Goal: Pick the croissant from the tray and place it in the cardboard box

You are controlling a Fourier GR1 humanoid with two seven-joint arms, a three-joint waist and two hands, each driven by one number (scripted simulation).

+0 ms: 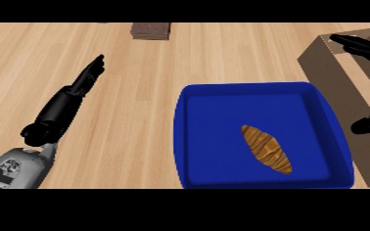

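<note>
croissant point(266, 149) in blue tray point(189, 142), cardboard box point(325, 66) rt, left hand point(69, 103) open

The left hand point(69, 100) lies on the counter point(130, 137), fingers straight and pointing away. To its right sits the tray point(189, 142), with the croissant point(266, 149) lying in it. The cardboard box point(329, 73) stands further right, just beside the tray. A small block point(151, 30) lies beyond the hand.

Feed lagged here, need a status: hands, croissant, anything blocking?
Left hand open, off left of tray. Right hand at cardboard box, fingers unclear. Croissant in blue tray, unheld. Nothing blocking.
</note>
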